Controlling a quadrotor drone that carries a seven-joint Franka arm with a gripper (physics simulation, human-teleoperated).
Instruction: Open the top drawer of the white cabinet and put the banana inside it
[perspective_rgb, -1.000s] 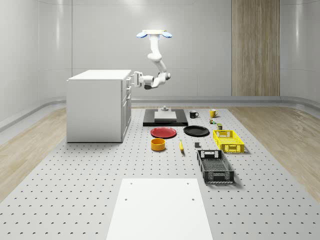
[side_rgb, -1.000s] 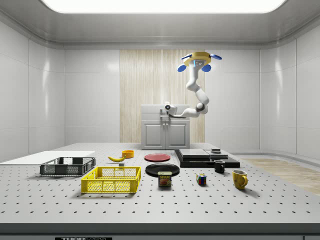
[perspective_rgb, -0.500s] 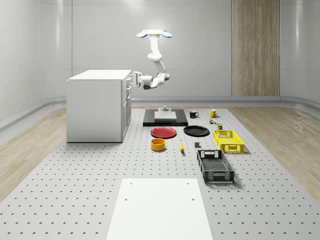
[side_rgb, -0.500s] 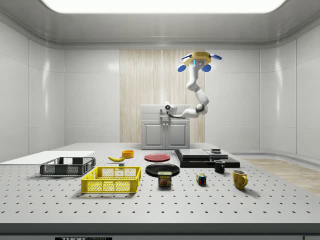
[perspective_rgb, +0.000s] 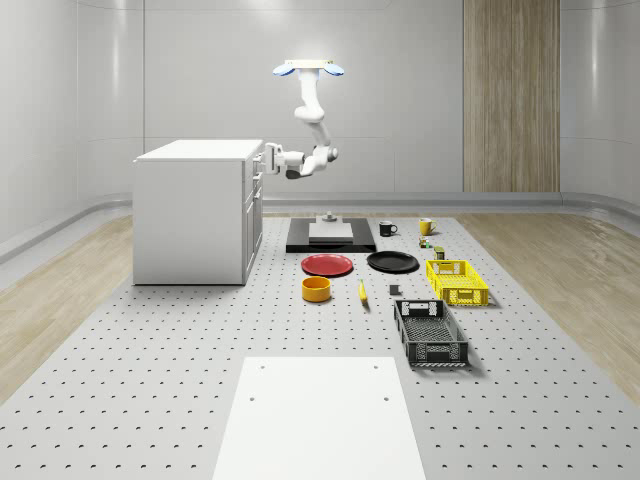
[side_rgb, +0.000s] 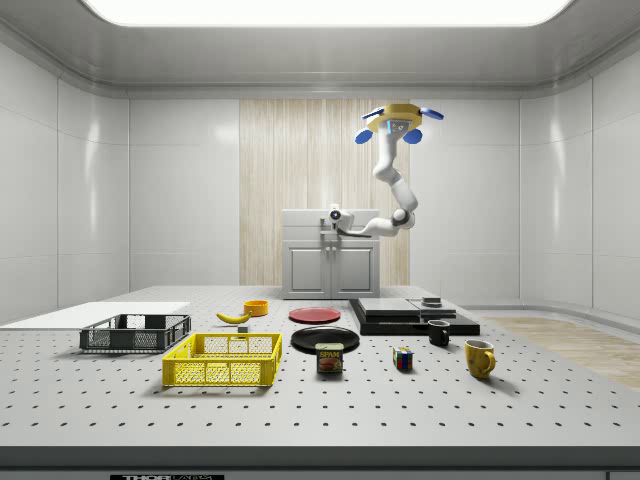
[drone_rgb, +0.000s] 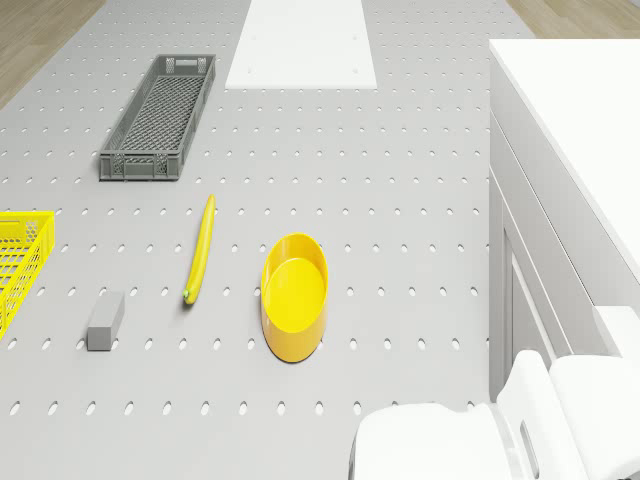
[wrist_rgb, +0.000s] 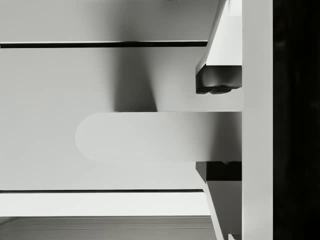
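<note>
Wrist view. The gripper (wrist_rgb: 219, 127) faces the white cabinet's top drawer front (wrist_rgb: 60, 90), with one fingertip (wrist_rgb: 218, 80) on either side of the rounded drawer handle (wrist_rgb: 150, 136), close against it. Dark seams bound the drawer front on two opposite edges.

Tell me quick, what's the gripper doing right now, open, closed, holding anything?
Gripper: open, one finger on each side of the top drawer handle of the white cabinet, not clamped.
</note>
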